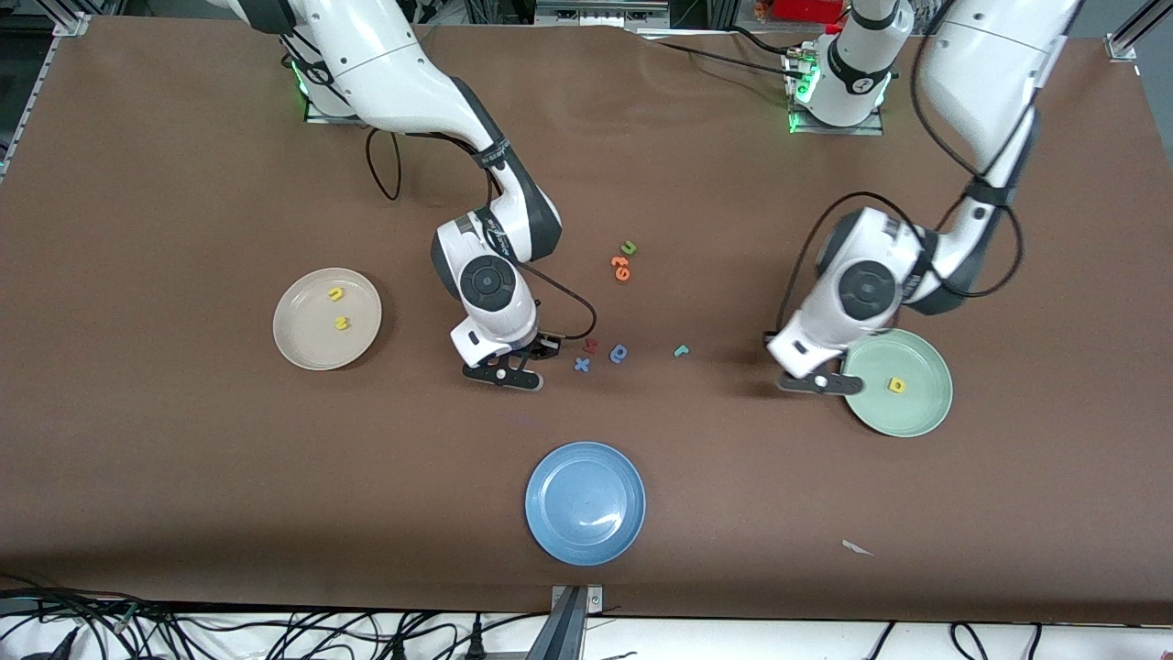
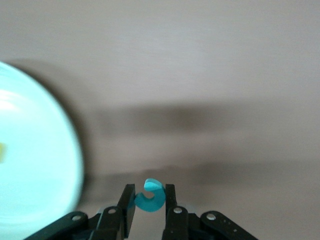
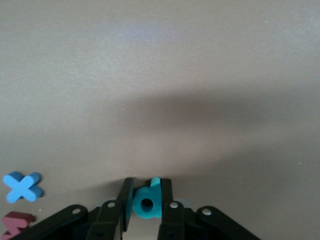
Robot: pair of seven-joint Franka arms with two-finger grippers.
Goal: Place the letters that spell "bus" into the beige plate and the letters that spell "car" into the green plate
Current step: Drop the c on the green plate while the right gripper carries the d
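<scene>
My left gripper (image 2: 150, 189) is shut on the teal "c" (image 2: 150, 196), low over the table beside the green plate's (image 1: 926, 412) rim, on the side toward the right arm's end; the letter is hidden in the front view (image 1: 818, 383). A yellow "a" (image 1: 896, 385) lies in that plate. My right gripper (image 3: 146, 184) is down at the table (image 1: 502, 376), shut on the teal "b" (image 3: 146, 203). The beige plate (image 1: 302, 344) holds the yellow "u" (image 1: 336, 294) and yellow "s" (image 1: 342, 323). The teal "r" (image 1: 681, 350) lies on the table between the grippers.
A blue "x" (image 1: 581, 365), a red letter (image 1: 591, 346) and a blue round letter (image 1: 619, 353) lie beside my right gripper. Orange letters (image 1: 620, 267) and a green "u" (image 1: 629, 247) lie farther from the camera. The blue plate (image 1: 585, 502) sits nearest the camera.
</scene>
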